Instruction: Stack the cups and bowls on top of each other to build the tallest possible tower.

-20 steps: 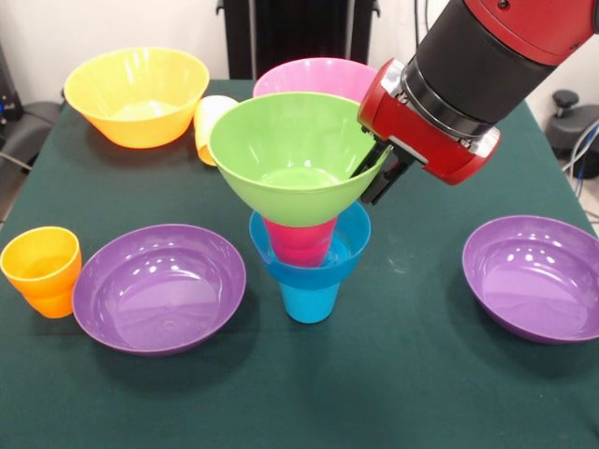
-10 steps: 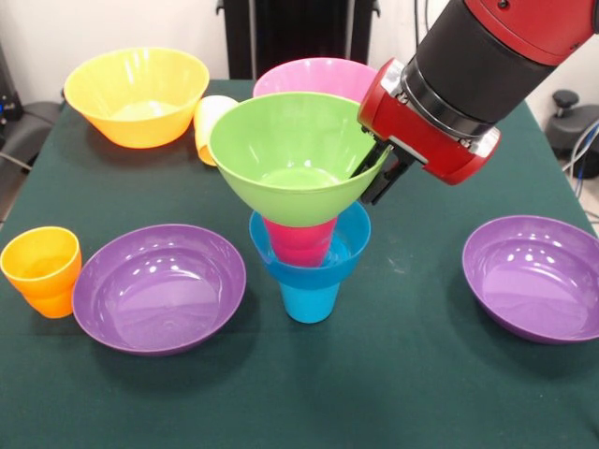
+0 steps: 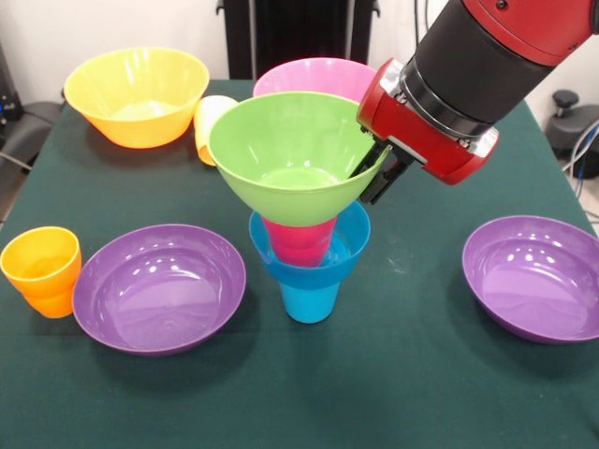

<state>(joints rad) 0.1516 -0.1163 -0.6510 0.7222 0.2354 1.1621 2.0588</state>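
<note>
1. Green bowl (image 3: 295, 150) tops the tower: we see blue cup (image 3: 310, 301), blue bowl (image 3: 348, 251), red cup (image 3: 299, 241) beneath.
2. Gripper (image 3: 377, 166) pinches the green bowl's rim, 1 finger inside.
3. Tower stands mid-table (image 3: 412, 374).

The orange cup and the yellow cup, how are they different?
The orange cup stands with its mouth up; the yellow cup lies tipped on its side. The orange cup sits beside a purple bowl; the yellow cup lies against the orange-yellow bowl. Neither is on the tower.

Lab: robot arm (image 3: 487, 56), green-clothed table (image 3: 402, 374).
</note>
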